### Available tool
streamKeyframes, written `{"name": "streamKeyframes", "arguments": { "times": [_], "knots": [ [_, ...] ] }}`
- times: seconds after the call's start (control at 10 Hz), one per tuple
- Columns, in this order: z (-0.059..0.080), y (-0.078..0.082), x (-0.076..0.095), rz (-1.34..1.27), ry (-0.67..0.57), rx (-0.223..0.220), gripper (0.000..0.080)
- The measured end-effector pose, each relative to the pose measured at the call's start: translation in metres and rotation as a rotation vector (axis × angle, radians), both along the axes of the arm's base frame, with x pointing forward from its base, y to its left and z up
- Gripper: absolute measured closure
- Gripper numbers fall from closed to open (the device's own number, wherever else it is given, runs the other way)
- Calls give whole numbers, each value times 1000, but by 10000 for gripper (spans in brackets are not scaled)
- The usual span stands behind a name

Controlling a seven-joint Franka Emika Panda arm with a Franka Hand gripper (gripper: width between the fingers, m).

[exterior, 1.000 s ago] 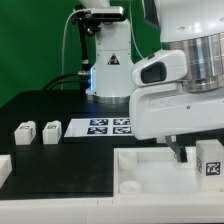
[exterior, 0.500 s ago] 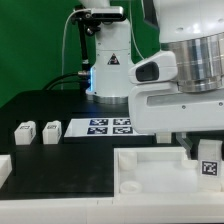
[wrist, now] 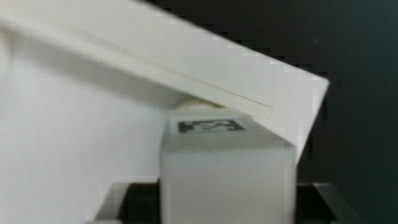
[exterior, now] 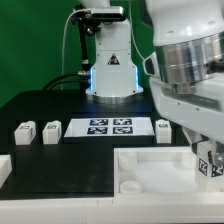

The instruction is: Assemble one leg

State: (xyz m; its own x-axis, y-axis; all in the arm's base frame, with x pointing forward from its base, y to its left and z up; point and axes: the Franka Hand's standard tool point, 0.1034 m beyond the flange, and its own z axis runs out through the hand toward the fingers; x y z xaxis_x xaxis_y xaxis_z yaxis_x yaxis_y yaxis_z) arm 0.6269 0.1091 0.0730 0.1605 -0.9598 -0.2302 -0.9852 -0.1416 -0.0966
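My gripper (exterior: 207, 158) is shut on a leg (exterior: 212, 166), a small white block with a marker tag, held at the near right corner of the large white panel (exterior: 150, 168). In the wrist view the leg (wrist: 222, 165) stands between my dark fingers (wrist: 135, 196), its tag facing the camera, its far end against the panel's corner (wrist: 125, 90). The gripper (wrist: 222, 205) is closed on the leg's sides. Two more legs (exterior: 24, 131) (exterior: 50, 130) stand at the exterior view's left. A third (exterior: 163, 127) stands beside the marker board.
The marker board (exterior: 110, 126) lies behind the panel in the middle of the black table. A white part (exterior: 4, 165) lies at the left edge. The robot base (exterior: 110, 70) stands at the back with a cable beside it.
My wrist has turned and swung toward the exterior view's right. The held leg has stayed at the panel's right corner and sunk slightly. The leg by the marker board has come into view.
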Motion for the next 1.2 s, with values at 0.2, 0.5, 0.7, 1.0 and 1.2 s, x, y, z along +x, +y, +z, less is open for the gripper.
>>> {"name": "streamKeyframes", "arguments": {
  "times": [0.2,0.5,0.7,1.0,1.2],
  "knots": [
    [0,0,0,-217,44,54,496],
    [-1,1,0,-162,31,51,421],
    [-2,3,-1,84,-24,5,179],
    [-2,2,-2,406,-100,-27,159],
    [-2,1,-2,652,-157,-50,150]
  ]
}}
